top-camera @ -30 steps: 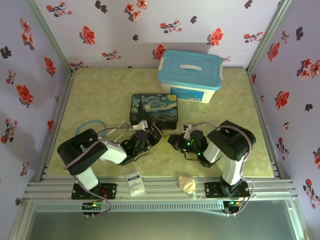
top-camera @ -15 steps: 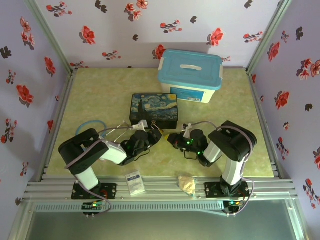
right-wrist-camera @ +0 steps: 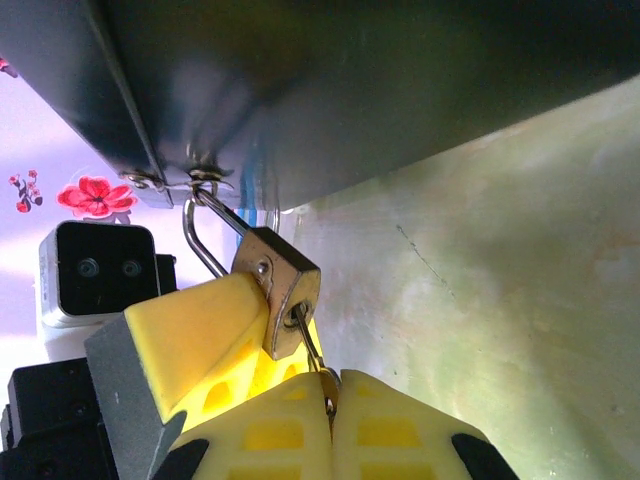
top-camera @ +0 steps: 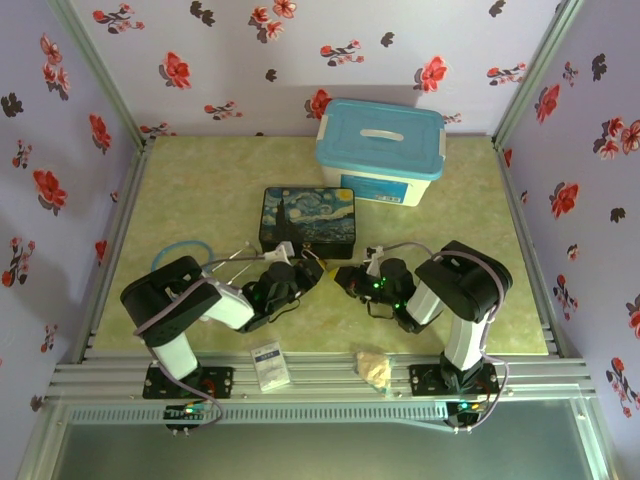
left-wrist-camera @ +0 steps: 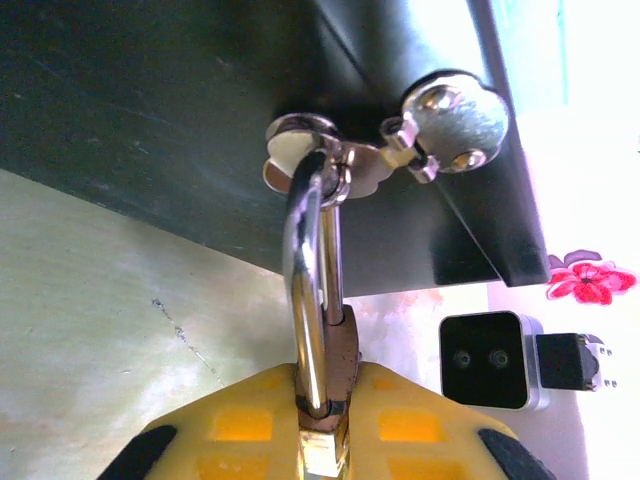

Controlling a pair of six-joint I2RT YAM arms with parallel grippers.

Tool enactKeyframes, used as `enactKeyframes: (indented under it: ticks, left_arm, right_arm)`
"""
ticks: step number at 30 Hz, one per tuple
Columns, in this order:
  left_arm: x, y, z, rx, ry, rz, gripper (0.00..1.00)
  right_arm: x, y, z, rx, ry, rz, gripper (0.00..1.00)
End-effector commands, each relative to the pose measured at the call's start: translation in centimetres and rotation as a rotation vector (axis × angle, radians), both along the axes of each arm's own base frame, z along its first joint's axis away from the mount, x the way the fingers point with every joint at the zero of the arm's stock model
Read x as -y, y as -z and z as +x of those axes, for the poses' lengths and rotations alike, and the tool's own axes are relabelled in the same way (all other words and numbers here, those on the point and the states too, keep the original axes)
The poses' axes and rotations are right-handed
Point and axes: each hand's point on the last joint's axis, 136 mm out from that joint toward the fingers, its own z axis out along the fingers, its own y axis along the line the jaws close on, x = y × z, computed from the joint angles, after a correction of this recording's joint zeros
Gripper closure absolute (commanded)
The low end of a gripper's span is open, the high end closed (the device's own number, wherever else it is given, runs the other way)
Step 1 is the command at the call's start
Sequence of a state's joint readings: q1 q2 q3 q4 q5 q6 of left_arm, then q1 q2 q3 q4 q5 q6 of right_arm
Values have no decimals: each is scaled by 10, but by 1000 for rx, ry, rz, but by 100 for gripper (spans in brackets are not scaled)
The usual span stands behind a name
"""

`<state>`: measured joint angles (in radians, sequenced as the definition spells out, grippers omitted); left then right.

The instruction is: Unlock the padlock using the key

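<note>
At eleven o'clock, the padlock (right-wrist-camera: pixel 280 290) takes the key (right-wrist-camera: pixel 312 352) my right fingers (right-wrist-camera: pixel 345 420) pinch. My left fingers (left-wrist-camera: pixel 275 405) clamp its body.

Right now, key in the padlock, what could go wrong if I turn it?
The right tool grips just the end of the key; twisting may slip or bend it. The shackle is threaded through the hasp on the box; torque could wrench the padlock from the left tool.
</note>
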<state>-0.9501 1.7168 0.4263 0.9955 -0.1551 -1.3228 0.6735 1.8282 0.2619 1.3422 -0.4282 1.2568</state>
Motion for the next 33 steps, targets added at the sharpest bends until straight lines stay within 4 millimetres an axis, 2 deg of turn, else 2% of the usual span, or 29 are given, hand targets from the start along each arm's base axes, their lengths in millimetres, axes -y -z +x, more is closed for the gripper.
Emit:
enactKeyframes:
  ticks: [1,4,8,15,19,24,27,31,33]
  left_arm:
    - [15,-27,-4,48,35,-117,100]
    - [22,-33,-5,51,54,-132,100]
    - [29,-40,-9,51,74,-162,100]
    - [33,-57,-9,61,86,-224,100]
    - [35,-57,-9,63,87,-225,100]
    - [36,-53,-6,59,82,-221,100]
    - [35,-58,-5,79,84,-216,100]
    - [33,-64,-7,88,89,-206,100]
    - [37,-68,-8,90,109,-217,100]
  right_arm:
    - [-2,-16,12,76,-1,30,100]
    - [1,-16,18,83,-12,35,100]
    - [0,-29,18,143,-96,55,100]
    - [11,-15,13,137,-168,42,100]
    - [8,-17,11,147,-178,44,100]
    - [-2,-35,0,200,-222,67,100]
    - [-1,-33,-4,192,-233,66,100]
    - [9,-23,1,164,-208,52,100]
    - [3,-31,1,173,-228,71,100]
